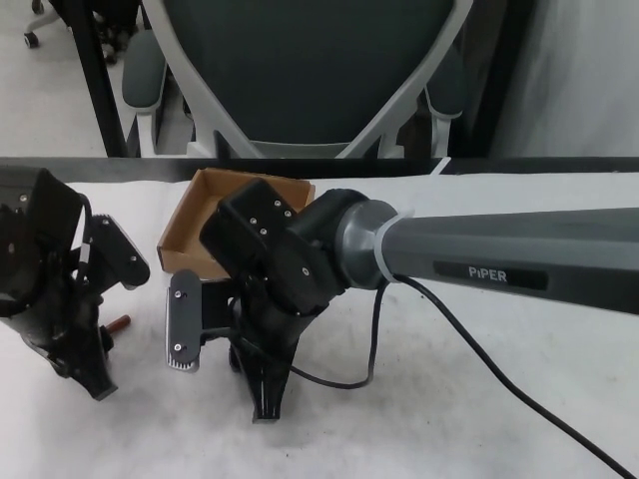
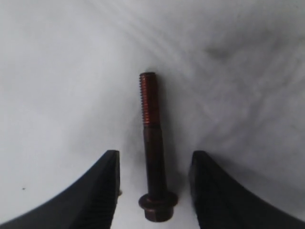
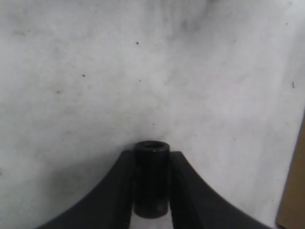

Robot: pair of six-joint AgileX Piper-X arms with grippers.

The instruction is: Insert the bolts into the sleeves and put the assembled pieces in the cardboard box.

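A reddish-brown bolt [image 2: 153,143] lies flat on the white bench, its flanged head toward the wrist and its threaded end pointing away. My left gripper [image 2: 155,157] is open, one finger on each side of the bolt's shank without touching it. In the high view this gripper [image 1: 103,344] is low at the left, and the bolt's tip [image 1: 118,324] pokes out beside it. My right gripper [image 3: 151,160] is shut on a short black sleeve [image 3: 151,179], held upright just above the bench. It points down in the middle of the high view [image 1: 268,399], in front of the cardboard box [image 1: 190,215].
The right arm's thick grey forearm [image 1: 499,259] crosses the bench from the right, and its black cable [image 1: 469,349] trails over the surface. An office chair [image 1: 300,70] stands behind the bench's far edge. A corner of the box [image 3: 293,191] shows near the right gripper.
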